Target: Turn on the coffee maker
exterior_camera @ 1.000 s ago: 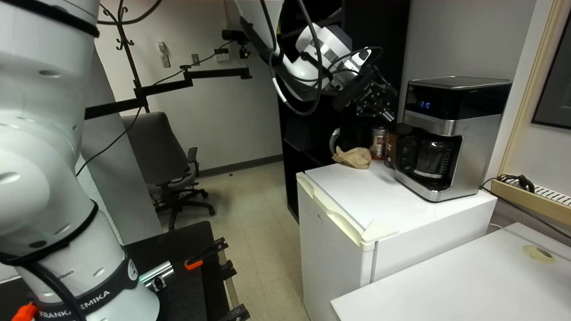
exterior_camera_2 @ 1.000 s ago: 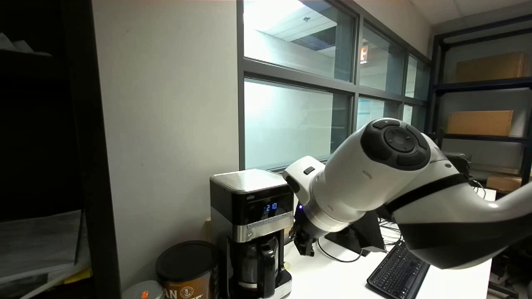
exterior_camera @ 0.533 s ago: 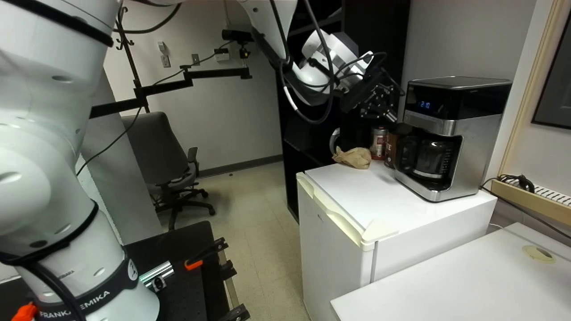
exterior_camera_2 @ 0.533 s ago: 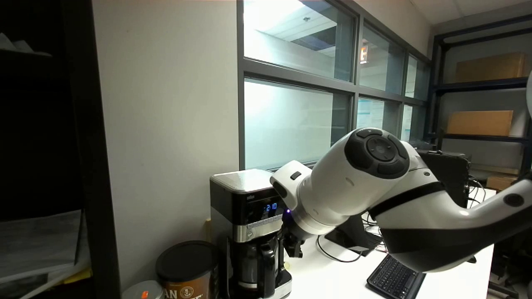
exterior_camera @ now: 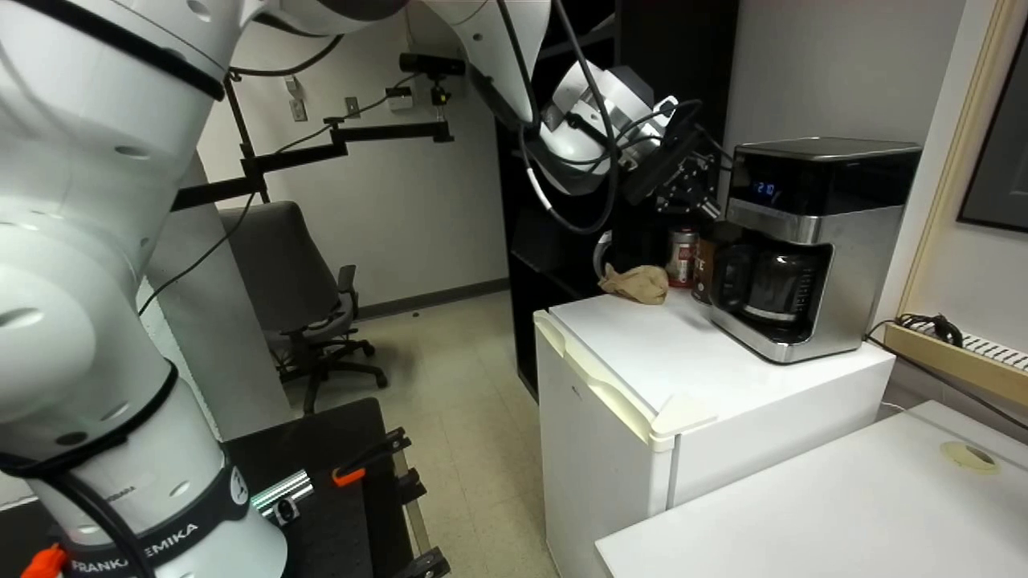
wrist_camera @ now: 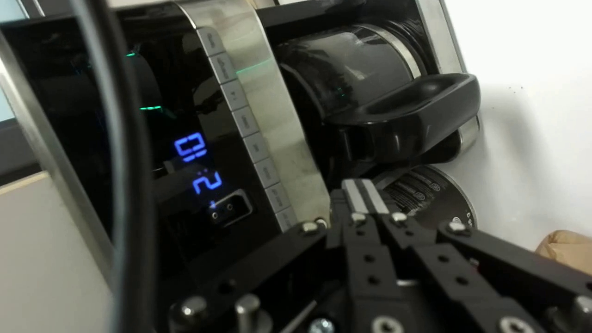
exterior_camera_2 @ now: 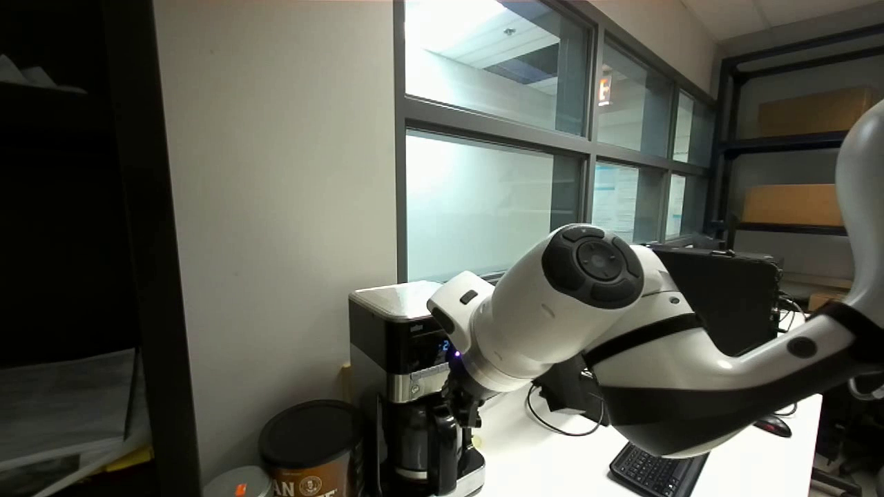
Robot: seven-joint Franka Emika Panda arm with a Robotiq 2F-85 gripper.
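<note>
Jaws of the gripper [wrist_camera: 365,196]: narrow, fingertips together side by side, angled down and R. Target, coffee maker [exterior_camera: 855,257]: upright on the far R part of the white fridge [exterior_camera: 675,353]. In an exterior view the tips sit just L of the machine's front, approx. level w/ the silver band [wrist_camera: 277,115]; contact: cannot tell. Blue disp. [wrist_camera: 199,166] lit, reads 2:10. Btn row [wrist_camera: 247,129] runs along the band; in the wrist view the tips show beside the band's lower end. Btn labels: too blurred to read. Carafe [exterior_camera: 775,285] seated in the lower recess. L of the machine, going L: brown can [exterior_camera: 703,271], red-and-silver can [exterior_camera: 683,258], crumpled tan bag [exterior_camera: 634,283]. Arm base [exterior_camera: 161,466]: near L, on black table [exterior_camera: 337,482].
</note>
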